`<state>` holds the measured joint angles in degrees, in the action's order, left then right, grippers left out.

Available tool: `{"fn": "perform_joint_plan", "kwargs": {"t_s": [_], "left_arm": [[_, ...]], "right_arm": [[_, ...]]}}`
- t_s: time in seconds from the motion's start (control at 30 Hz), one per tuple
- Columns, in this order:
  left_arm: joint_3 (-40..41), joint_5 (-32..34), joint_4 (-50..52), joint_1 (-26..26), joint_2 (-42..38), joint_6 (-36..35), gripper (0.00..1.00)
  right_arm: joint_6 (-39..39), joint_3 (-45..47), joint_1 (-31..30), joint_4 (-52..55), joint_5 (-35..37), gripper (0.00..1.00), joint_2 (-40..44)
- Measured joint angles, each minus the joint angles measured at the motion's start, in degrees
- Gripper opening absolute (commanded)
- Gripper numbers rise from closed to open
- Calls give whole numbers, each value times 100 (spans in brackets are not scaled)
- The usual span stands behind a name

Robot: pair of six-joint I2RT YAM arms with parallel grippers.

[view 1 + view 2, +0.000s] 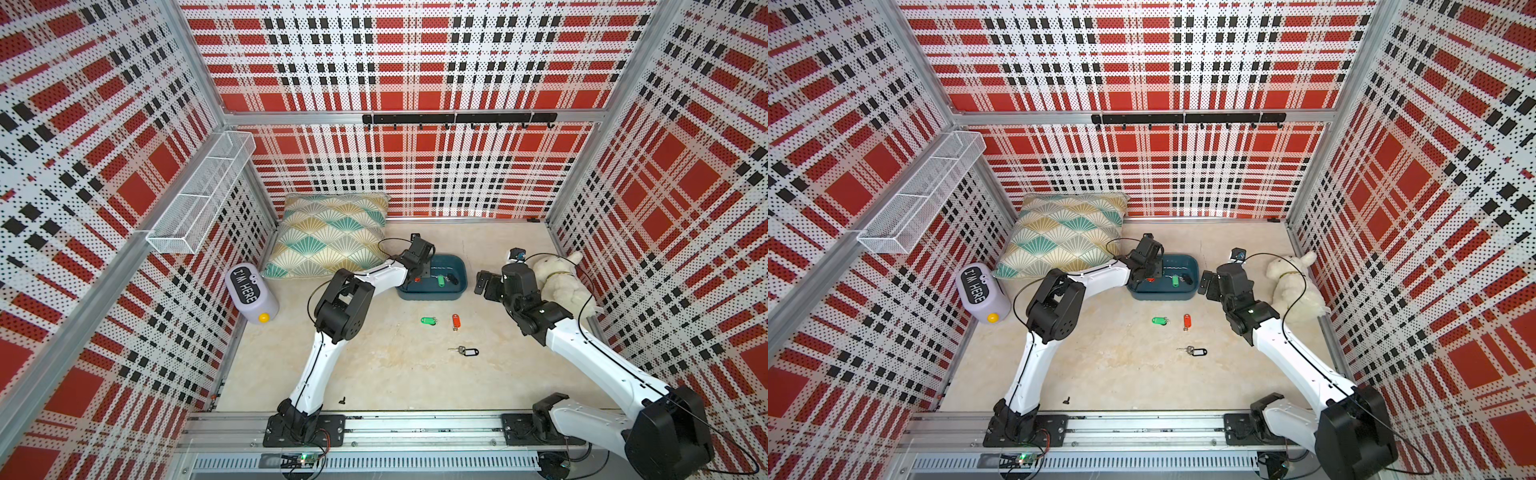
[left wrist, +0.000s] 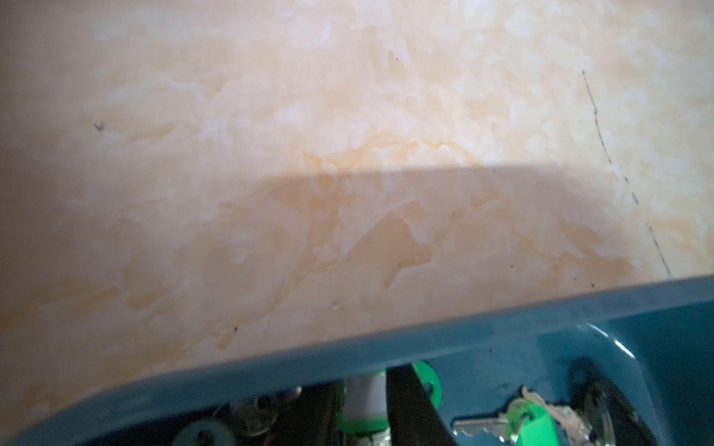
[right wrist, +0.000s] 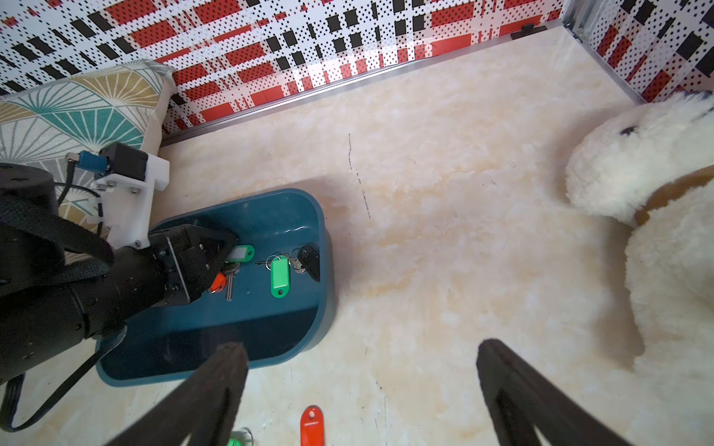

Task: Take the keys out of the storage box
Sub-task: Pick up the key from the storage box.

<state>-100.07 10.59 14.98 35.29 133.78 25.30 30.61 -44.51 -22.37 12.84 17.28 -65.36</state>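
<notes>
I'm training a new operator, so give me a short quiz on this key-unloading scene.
1. True or false: the right claw holds a key.
2. How many tagged keys lie on the table, outside the storage box?
3. Which claw reaches into the storage box? A. left claw B. right claw C. neither

Key: 1 false, it is open and empty. 2 three: green, red and black tags. 3 A.

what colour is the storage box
The storage box is dark teal-blue; the right wrist view shows it best.
</notes>
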Motion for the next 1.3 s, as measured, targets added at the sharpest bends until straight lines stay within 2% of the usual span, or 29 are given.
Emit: {"fn": "perform_joint_plan", "kwargs": {"t_s": [0.5,0.53,0.57,1.3], "left_arm": [[-199,144,212,28,79,-90,13],[-205,157,227,33,79,-105,5],[-210,177,245,37,81,-125,3],[-223,450,413,173,-105,-223,0]], "right_arm": [[-17,39,55,-76,-87,100,0],[-17,46,55,-76,-96,100,0],[-17,59,55,-81,-101,100,0],[-15,173,55,-120,-188,100,101]]}}
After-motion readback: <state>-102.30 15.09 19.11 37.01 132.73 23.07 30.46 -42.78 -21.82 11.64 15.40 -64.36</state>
